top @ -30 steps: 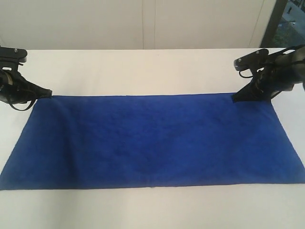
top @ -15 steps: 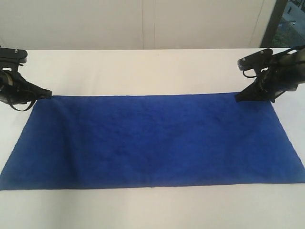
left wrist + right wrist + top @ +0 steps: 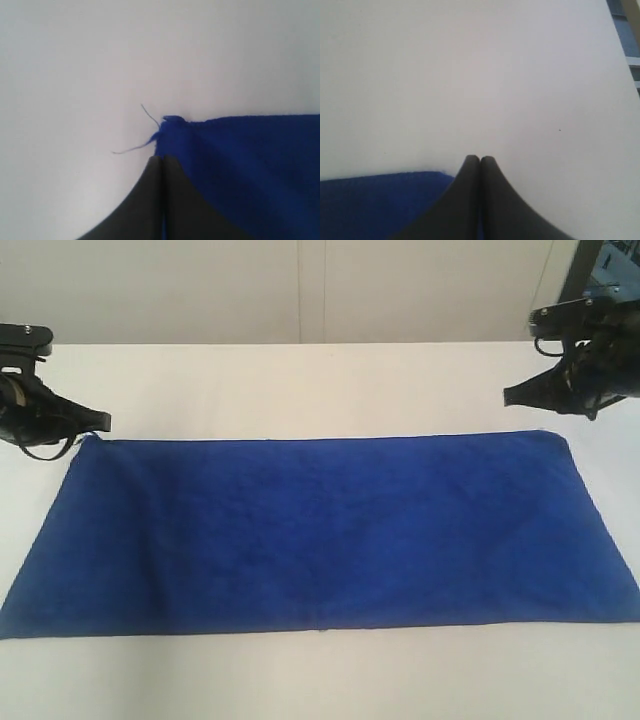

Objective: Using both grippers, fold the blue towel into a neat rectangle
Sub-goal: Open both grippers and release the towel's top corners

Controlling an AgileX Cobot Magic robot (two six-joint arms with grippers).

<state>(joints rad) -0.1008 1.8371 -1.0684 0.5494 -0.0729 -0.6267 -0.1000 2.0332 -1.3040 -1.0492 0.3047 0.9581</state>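
Observation:
The blue towel (image 3: pixel 320 530) lies spread flat and long across the white table (image 3: pixel 300 390). My left gripper (image 3: pixel 103 422) hovers just off the towel's far left corner, fingers pressed together and holding nothing. In the left wrist view the tips (image 3: pixel 162 157) sit right before that corner (image 3: pixel 172 125), where a loose thread (image 3: pixel 135 148) trails onto the table. My right gripper (image 3: pixel 508 395) hangs shut above the table, behind the far right corner. In the right wrist view its tips (image 3: pixel 480 158) are over bare table, with the towel (image 3: pixel 370 205) to one side.
A pale wall (image 3: pixel 300 290) runs behind the table. A dark window frame (image 3: pixel 585 280) stands at the back right, and the table's right edge (image 3: pixel 620 45) shows in the right wrist view. A strip of white table runs along the front of the towel.
My right gripper has lifted off the towel's far right corner and moved up and to the right, uncovering that corner. The left gripper has risen slightly. The towel stays flat.

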